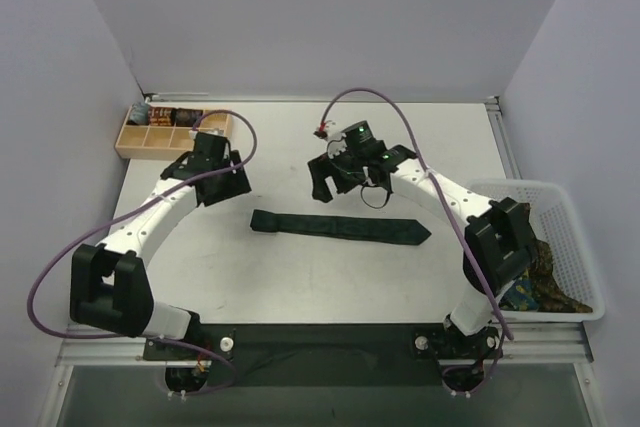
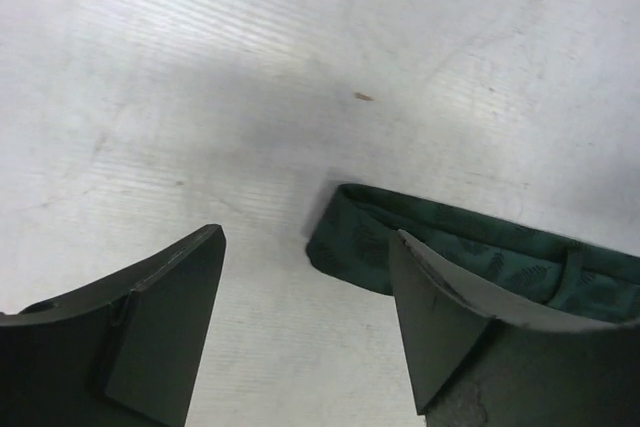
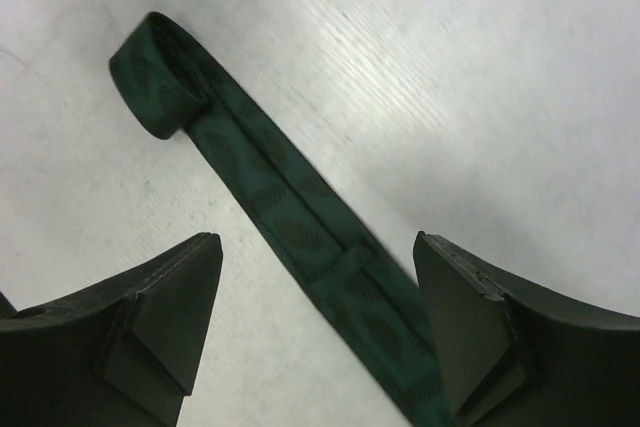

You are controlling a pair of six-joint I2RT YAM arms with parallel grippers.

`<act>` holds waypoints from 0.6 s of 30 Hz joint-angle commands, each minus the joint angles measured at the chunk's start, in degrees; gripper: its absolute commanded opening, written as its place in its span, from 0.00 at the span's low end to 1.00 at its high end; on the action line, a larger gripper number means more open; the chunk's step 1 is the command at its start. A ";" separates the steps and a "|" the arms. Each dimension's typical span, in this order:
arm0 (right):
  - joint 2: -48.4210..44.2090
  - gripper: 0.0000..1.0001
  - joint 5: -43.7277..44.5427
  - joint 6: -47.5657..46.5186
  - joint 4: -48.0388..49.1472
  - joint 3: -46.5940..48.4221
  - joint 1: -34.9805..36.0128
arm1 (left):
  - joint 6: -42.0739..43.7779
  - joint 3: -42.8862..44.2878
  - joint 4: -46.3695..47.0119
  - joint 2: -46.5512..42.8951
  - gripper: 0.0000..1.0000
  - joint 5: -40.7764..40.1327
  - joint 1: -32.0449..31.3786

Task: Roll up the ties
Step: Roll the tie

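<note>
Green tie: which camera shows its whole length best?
The top view: the green tie shows whole, both ends visible. Left wrist shows only its folded end; right wrist, that end plus some length.

Table [image 1: 300, 282] open around tie [image 1: 340, 229]; basket [image 1: 520, 185] flanks right edge

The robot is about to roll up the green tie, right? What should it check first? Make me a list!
1. Green tie lying straight on the table: ok.
2. Left pincer open and empty: ok.
3. Right pincer open and empty: ok, the tie runs under it.
4. Roll begun: ok, the curled end makes one loose loop near the left pincer.
5. Left pincer touching the tie: no.
6. Nothing lying on top of the tie: ok.
</note>
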 commanded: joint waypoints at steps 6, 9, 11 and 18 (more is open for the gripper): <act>14.92 0.85 -3.54 -19.36 -7.58 18.01 10.09 | 2.45 -9.19 0.78 -5.39 0.95 5.13 10.74; 19.49 0.86 -4.42 -21.57 -7.67 23.55 12.64 | 3.07 -12.35 1.31 -6.89 0.97 4.97 12.50; 22.74 0.86 -4.60 -22.88 -7.85 26.11 13.70 | 3.16 -14.72 1.74 -7.94 0.97 4.26 13.12; 30.75 0.86 -5.48 -25.26 -8.11 33.68 16.78 | 3.16 -18.42 2.80 -8.91 0.97 1.36 13.82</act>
